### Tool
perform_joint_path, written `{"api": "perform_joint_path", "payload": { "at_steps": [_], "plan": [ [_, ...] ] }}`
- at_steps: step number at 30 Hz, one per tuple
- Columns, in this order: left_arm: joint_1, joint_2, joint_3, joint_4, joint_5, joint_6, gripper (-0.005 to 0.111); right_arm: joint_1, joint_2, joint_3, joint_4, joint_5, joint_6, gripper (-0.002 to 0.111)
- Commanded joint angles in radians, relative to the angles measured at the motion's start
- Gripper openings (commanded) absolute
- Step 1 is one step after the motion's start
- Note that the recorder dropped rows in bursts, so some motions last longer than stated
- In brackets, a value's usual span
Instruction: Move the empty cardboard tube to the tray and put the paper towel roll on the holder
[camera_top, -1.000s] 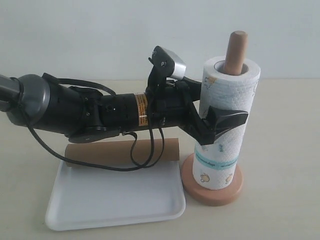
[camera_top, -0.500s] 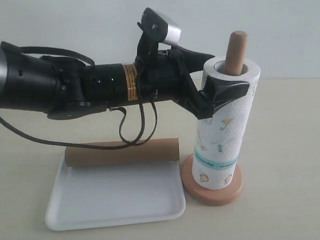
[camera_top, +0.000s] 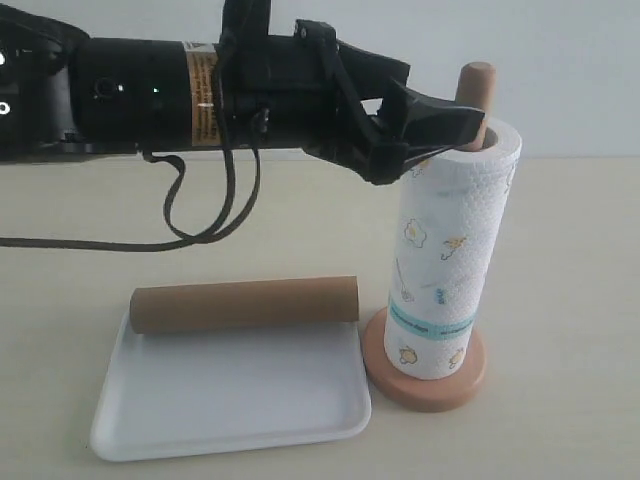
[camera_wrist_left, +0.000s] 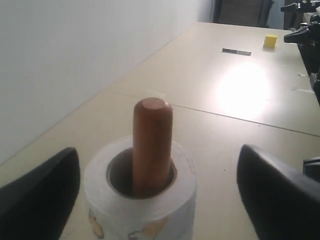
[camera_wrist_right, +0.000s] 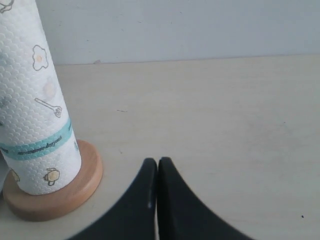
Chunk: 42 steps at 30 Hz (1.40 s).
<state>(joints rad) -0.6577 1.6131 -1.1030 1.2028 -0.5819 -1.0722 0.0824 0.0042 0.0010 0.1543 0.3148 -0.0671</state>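
Observation:
The paper towel roll (camera_top: 445, 260) stands upright on the holder (camera_top: 425, 385), whose dowel tip (camera_top: 474, 85) pokes out above the roll's core. My left gripper (camera_top: 450, 125) hovers open at the roll's top rim, its fingers spread wider than the roll and apart from it. In the left wrist view the dowel (camera_wrist_left: 152, 140) rises from the roll (camera_wrist_left: 140, 210) between the open left gripper (camera_wrist_left: 157, 175). The empty cardboard tube (camera_top: 245, 305) lies across the far edge of the tray (camera_top: 230, 400). My right gripper (camera_wrist_right: 158, 162) is shut and empty, held above the table, off to the side of the holder and roll (camera_wrist_right: 35, 110).
A pale wall runs behind the table. The left arm's black body and cable (camera_top: 200, 200) hang over the tray. In the left wrist view a yellow block (camera_wrist_left: 270, 41), a dark strip (camera_wrist_left: 236, 51) and dark equipment (camera_wrist_left: 310, 40) sit further along the table.
My left gripper has risen from the roll's middle to its top rim, its arm lifting with it. The roll stays seated on the holder; tube and tray have not moved.

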Motion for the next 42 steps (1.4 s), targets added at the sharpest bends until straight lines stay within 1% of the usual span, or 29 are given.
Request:
{"api": "perform_joint_path", "payload": {
  "at_steps": [1, 2, 4, 7, 10, 15, 21, 25, 29, 32, 36, 39, 42],
  "plan": [
    [-0.004, -0.049, 0.004, 0.136, 0.011, -0.143, 0.057, -0.004, -0.004, -0.001, -0.003, -0.014, 0.000, 0.000],
    [-0.004, -0.060, 0.004, 0.162, 0.011, -0.161, 0.050, -0.004, -0.004, -0.001, -0.003, -0.014, 0.000, 0.000],
    [-0.004, -0.087, 0.004, 0.227, 0.011, -0.205, 0.033, -0.004, -0.004, -0.001, -0.003, -0.014, 0.000, 0.000],
    [-0.004, -0.112, 0.004, 0.272, 0.011, -0.237, 0.017, -0.004, -0.004, -0.001, -0.003, -0.014, 0.000, 0.000],
    [-0.004, -0.124, 0.007, 0.282, 0.011, -0.252, 0.004, -0.004, -0.004, -0.001, -0.003, -0.014, 0.000, 0.000],
    [-0.004, -0.137, 0.031, 0.282, 0.011, -0.288, 0.004, -0.004, -0.004, -0.001, -0.003, -0.014, 0.000, 0.000],
    [-0.004, -0.187, 0.125, 0.272, -0.005, -0.304, 0.004, -0.004, -0.004, -0.001, -0.003, -0.014, 0.000, 0.000],
    [-0.004, -0.254, 0.193, 0.278, -0.012, -0.338, 0.004, -0.004, -0.004, -0.001, -0.003, -0.014, 0.000, 0.000],
    [0.005, -0.351, 0.279, 0.346, 0.063, -0.416, 0.004, -0.004, -0.004, -0.001, -0.003, -0.014, 0.000, 0.000],
    [0.019, -0.417, 0.349, 0.358, 0.067, -0.428, 0.004, -0.004, -0.004, -0.001, -0.003, -0.014, 0.000, 0.000],
    [0.019, -0.486, 0.423, 0.358, 0.052, -0.470, 0.004, -0.004, -0.004, -0.001, -0.003, -0.014, 0.000, 0.000],
    [0.019, -0.515, 0.451, 0.358, 0.052, -0.470, 0.004, -0.004, -0.004, -0.001, -0.003, -0.014, 0.000, 0.000],
    [0.019, -0.522, 0.451, 0.358, 0.052, -0.470, 0.004, -0.004, -0.004, -0.001, -0.003, -0.014, 0.000, 0.000]
  ]
}}
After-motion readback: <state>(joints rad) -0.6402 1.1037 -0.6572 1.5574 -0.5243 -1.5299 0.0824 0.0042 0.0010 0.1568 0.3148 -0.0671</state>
